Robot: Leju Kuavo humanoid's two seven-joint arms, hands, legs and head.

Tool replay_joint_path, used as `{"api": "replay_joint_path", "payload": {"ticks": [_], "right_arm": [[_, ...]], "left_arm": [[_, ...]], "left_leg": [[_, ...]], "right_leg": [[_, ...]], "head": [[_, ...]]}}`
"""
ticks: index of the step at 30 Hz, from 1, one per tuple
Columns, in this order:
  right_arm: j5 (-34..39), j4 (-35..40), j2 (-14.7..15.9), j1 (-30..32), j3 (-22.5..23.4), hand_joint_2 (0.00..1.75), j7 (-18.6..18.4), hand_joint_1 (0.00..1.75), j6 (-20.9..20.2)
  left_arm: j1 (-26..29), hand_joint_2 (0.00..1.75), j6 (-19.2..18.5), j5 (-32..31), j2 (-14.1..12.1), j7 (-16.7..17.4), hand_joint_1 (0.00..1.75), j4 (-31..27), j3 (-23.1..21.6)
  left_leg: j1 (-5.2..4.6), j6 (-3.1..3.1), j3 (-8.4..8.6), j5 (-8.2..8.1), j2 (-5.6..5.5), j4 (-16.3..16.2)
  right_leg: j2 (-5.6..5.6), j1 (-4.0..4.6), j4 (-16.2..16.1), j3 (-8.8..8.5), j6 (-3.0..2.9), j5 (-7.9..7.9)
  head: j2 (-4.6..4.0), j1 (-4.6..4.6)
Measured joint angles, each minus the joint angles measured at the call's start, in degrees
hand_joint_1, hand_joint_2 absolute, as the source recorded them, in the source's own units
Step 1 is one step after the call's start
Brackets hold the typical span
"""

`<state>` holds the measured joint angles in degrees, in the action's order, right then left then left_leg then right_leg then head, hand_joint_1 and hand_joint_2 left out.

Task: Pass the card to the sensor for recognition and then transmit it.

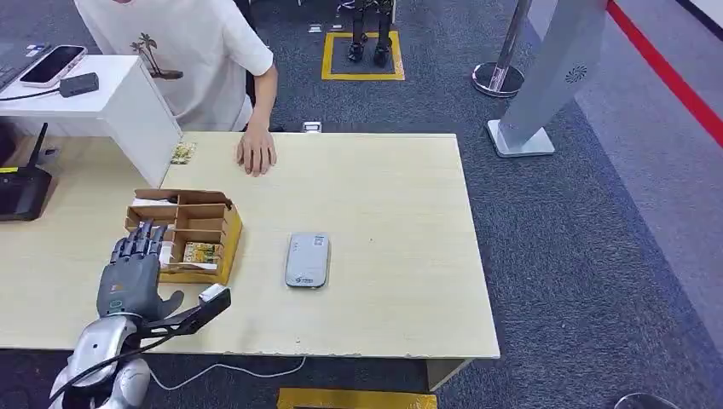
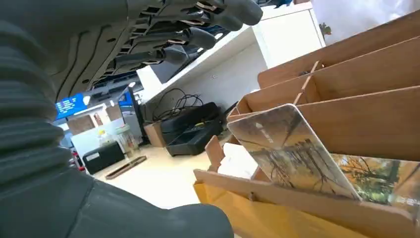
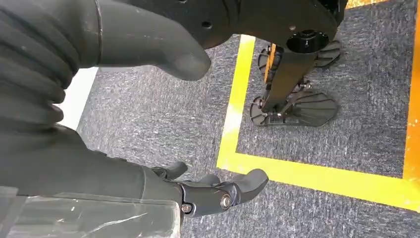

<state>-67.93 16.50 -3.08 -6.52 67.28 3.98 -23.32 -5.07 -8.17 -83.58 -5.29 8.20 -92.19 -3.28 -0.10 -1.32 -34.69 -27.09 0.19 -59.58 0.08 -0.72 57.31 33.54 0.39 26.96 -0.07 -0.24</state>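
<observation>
Left hand (image 1: 130, 274) hovering spread and empty over wooden organiser (image 1: 223, 223), at nine o'clock of grey sensor (image 1: 308, 259). Card (image 2: 292, 153) leaning in organiser's near compartment. Right hand (image 3: 148, 163) hanging empty over carpet, fingers nearly straight. Person's hand (image 1: 256, 153) resting at table's (image 1: 384, 204) twelve o'clock edge.

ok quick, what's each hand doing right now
Left hand: open, fingers spread over the wooden card box, holding nothing.
Right hand: fingers apart, holding nothing, hanging above the carpet.

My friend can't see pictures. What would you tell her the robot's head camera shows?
The robot's left hand hovers open over a wooden card box on a pale table. A grey sensor lies to the box's right, and a person's hand rests at the table's far edge.
</observation>
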Motion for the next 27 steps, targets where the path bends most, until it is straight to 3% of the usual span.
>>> {"api": "replay_joint_path", "payload": {"ticks": [27], "right_arm": [[-1.1,0.0,0.0,-0.1,0.0,1.75,-0.3,0.00,0.0]], "left_arm": [[-2.9,1.75,-0.1,-0.6,0.3,0.0,0.00,4.4,1.4]], "left_leg": [[0.00,0.00,0.00,0.00,0.01,0.0]], "right_leg": [[0.01,0.00,0.0,0.00,0.00,0.00]], "head": [[0.00,0.00]]}}
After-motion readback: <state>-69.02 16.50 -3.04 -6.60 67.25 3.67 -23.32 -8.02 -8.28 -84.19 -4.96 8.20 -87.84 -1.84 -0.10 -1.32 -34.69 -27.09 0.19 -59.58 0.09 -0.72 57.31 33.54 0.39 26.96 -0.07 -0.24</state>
